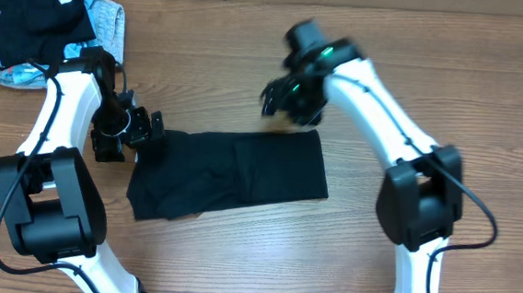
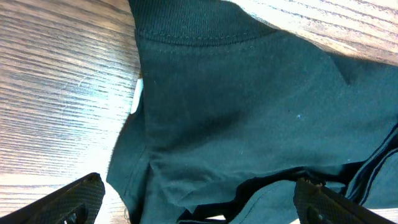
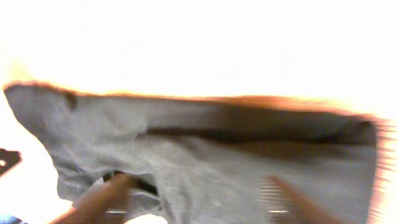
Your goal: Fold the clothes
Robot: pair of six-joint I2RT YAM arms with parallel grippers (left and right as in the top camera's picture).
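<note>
Left claw (image 2: 199, 184) stands spread wide and empty just over the left end of the clothes (image 1: 232, 174), where I see a stitched seam and a small white label (image 2: 138, 94). Right claw (image 1: 290, 99), blurred, hangs by the garment's far edge, fingers apart, pinching nothing that I can make out. That black garment lies folded flat mid-worktop (image 1: 434, 57), and a heap of other garments (image 1: 40, 20) sits in the far left corner.

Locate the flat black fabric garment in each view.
Overhead: the flat black fabric garment lies mid-frame.
Left wrist: it fills most of the frame.
Right wrist: lower half, washed-out grey.
Shared landmark: wood-grain table; overexposed in the right wrist view.
</note>
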